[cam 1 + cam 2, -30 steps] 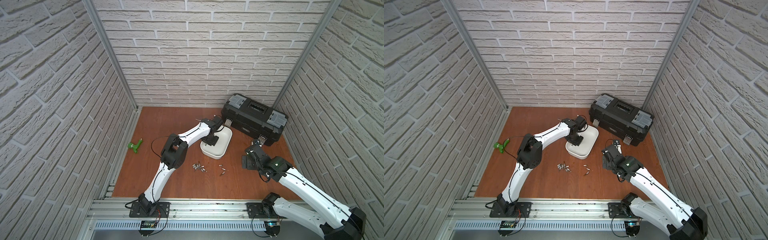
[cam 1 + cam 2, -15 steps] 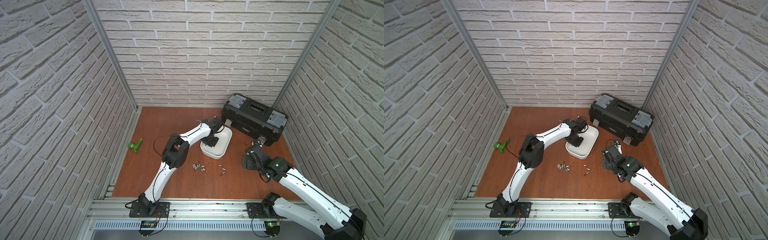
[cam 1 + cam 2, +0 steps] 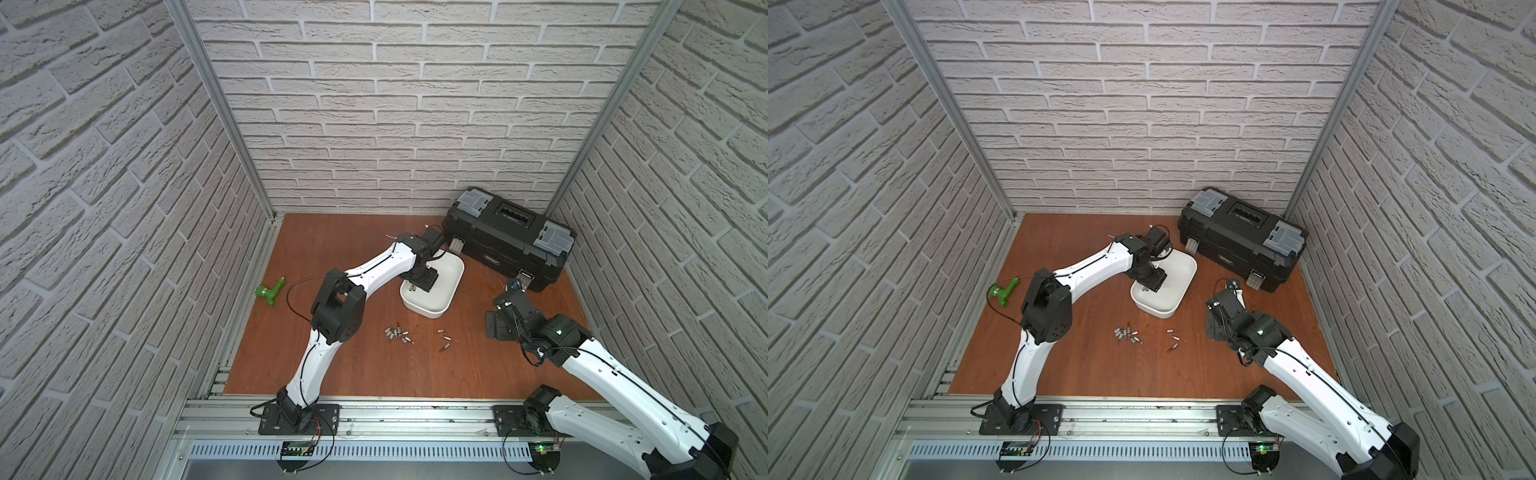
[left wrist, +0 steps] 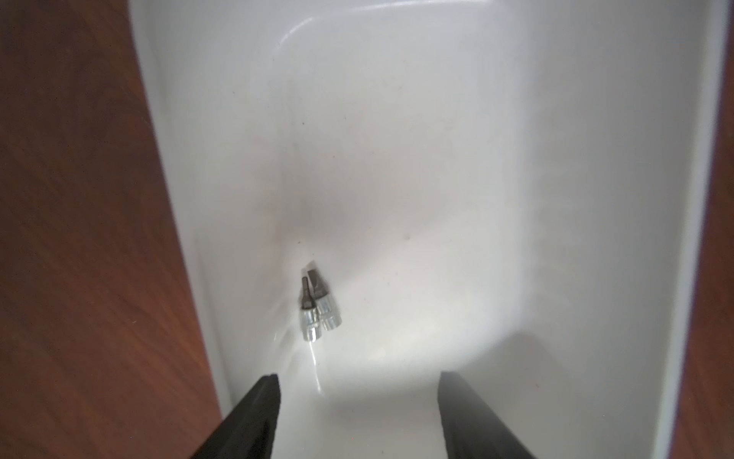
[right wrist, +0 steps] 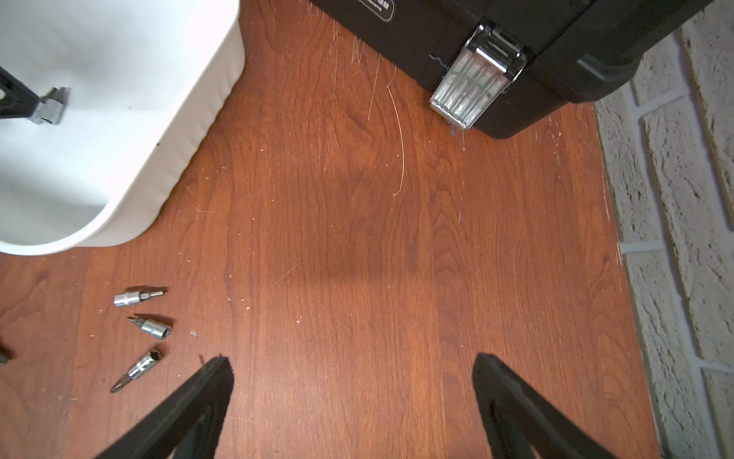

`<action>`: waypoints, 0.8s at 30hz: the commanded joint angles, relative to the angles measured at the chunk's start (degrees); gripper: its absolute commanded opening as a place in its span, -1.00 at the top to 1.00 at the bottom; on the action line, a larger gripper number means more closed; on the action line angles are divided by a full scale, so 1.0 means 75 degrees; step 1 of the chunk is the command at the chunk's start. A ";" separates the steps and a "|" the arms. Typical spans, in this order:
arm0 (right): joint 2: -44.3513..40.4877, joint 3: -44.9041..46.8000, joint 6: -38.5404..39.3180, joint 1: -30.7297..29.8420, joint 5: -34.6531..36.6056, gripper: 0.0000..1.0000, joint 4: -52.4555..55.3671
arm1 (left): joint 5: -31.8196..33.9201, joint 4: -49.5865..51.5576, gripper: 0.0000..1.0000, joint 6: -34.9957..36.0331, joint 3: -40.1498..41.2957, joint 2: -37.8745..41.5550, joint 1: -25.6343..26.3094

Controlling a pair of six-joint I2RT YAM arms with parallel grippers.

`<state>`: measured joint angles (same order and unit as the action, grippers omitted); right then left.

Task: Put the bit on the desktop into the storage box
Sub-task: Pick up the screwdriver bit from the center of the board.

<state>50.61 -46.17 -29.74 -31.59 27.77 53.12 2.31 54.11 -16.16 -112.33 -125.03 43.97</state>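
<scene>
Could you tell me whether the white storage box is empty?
Not empty: the left wrist view shows bits inside the storage box.

blurred bits in the storage box, count unclear, toolbox cut off at the edge

The left arm and right arm are built of glossy white tubular links dotted with small dark screw holes. A thin black cable runs along each, between bulky black joint housings. A green light glows on the right arm's housing. Black base plates sit on the aluminium rail. The left gripper has matte black tapering fingers.
</scene>
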 commanded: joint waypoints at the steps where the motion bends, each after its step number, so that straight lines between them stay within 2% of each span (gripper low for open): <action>1: -0.0162 -0.0274 0.0368 0.0027 -0.0132 -0.97 -0.0041 | 0.0123 -0.0383 -0.45 0.0066 0.0406 0.0759 0.0044; 12: 0.0173 -0.0828 0.0567 0.0014 -0.0969 -0.99 0.0266 | 0.1068 -0.0868 -0.95 0.0188 0.2171 0.2780 0.0044; 20: 0.0705 -0.1057 0.0043 -0.0188 -0.1791 -0.99 0.0295 | 0.1159 -0.1498 -0.96 0.0249 0.3943 0.4529 -0.0366; 24: 0.1020 -0.0989 -0.0396 -0.0546 -0.1943 -0.99 0.0181 | 0.1145 -0.1997 -0.97 0.0147 0.4958 0.5461 -0.0727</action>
<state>57.28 -53.32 -29.58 -34.13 15.14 55.29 10.15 43.51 -15.03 -78.61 -87.70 40.21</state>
